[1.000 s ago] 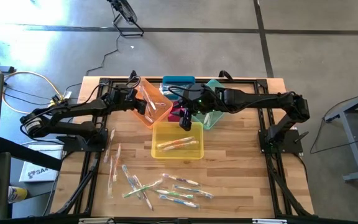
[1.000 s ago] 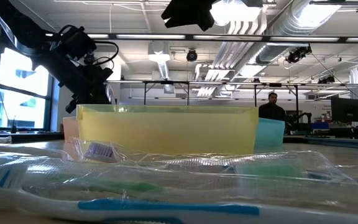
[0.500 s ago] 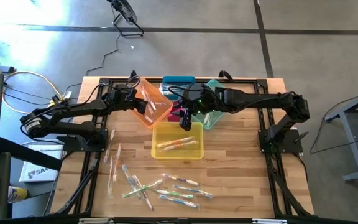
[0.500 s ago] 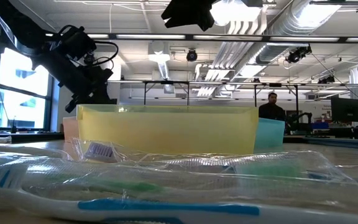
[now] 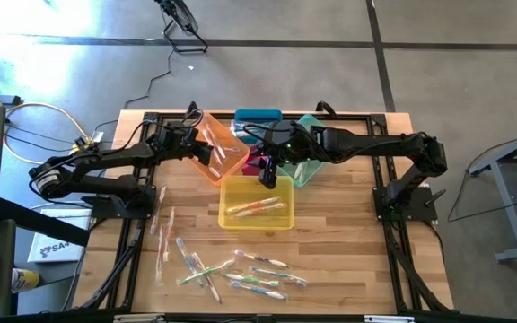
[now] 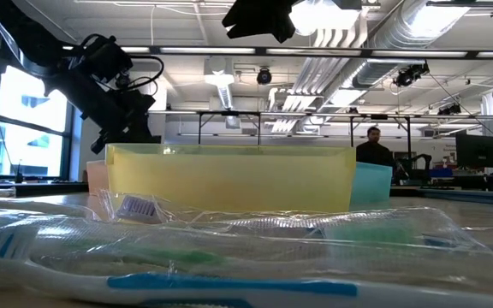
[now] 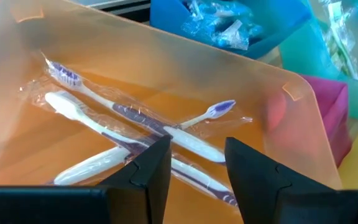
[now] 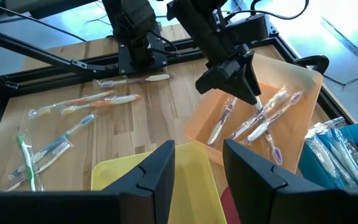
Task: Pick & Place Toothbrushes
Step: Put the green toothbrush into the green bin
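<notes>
Several wrapped toothbrushes (image 5: 240,269) lie flat on the near part of the table, with more near its left edge (image 5: 162,224). One or two rest inside the yellow bin (image 5: 258,208). Three purple-accented ones (image 7: 142,118) lie crossed on the floor of the orange bin (image 5: 232,160). My left gripper (image 5: 206,152) (image 7: 197,162) hangs open above these three, touching none. My right gripper (image 5: 267,175) (image 8: 197,168) is open and empty over the yellow bin's far rim (image 8: 166,158). It shows at the top of the low view (image 6: 259,21).
The bins stand close together at the table's far middle: orange, a blue bin (image 5: 257,117) full of wrapped brushes, a teal bin (image 5: 311,126), a pink bin (image 5: 257,164) and the yellow one nearest. The wood near the right edge (image 5: 348,242) is bare. A person (image 6: 375,147) stands far behind.
A pale strip that showed beside my left gripper's fingers in the low view one second ago no longer shows there. Both arms have kept their places.
</notes>
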{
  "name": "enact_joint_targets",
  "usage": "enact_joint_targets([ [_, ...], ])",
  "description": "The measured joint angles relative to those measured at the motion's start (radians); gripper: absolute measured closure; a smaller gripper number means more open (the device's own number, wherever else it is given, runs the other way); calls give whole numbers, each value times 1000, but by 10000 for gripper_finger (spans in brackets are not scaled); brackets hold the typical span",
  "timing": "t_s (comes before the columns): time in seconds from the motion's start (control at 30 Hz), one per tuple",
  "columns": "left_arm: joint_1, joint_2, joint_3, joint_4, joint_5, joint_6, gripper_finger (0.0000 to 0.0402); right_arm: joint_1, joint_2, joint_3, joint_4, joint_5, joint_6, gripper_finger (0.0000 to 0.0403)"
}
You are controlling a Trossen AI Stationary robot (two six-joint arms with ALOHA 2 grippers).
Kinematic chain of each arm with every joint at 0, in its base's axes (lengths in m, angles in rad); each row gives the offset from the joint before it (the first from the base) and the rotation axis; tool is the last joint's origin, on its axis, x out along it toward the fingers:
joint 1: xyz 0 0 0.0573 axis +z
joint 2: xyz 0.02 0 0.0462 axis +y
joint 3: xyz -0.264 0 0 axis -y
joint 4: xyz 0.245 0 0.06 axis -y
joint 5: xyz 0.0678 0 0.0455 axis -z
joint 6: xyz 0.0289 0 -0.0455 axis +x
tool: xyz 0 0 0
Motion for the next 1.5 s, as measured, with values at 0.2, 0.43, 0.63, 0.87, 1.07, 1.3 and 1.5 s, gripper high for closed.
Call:
enact_joint_targets([
  [0.2,0,0,-1,40,0,0,259,0,0,0,0,0,0,275],
  [0.43,0,0,-1,54,2,8,313,0,0,0,0,0,0,275],
  [0.63,0,0,-1,54,3,8,361,0,0,0,0,0,0,275],
  [0.87,0,0,-1,54,4,12,395,0,0,0,-7,1,-32,275],
  [1.07,0,0,-1,56,4,27,400,3,0,0,-7,67,-45,298],
  [1.3,-2,0,-1,105,4,33,401,3,0,0,-10,76,-50,384],
  [1.5,-57,-7,-1,112,-4,76,401,7,0,0,-28,78,-53,397],
])
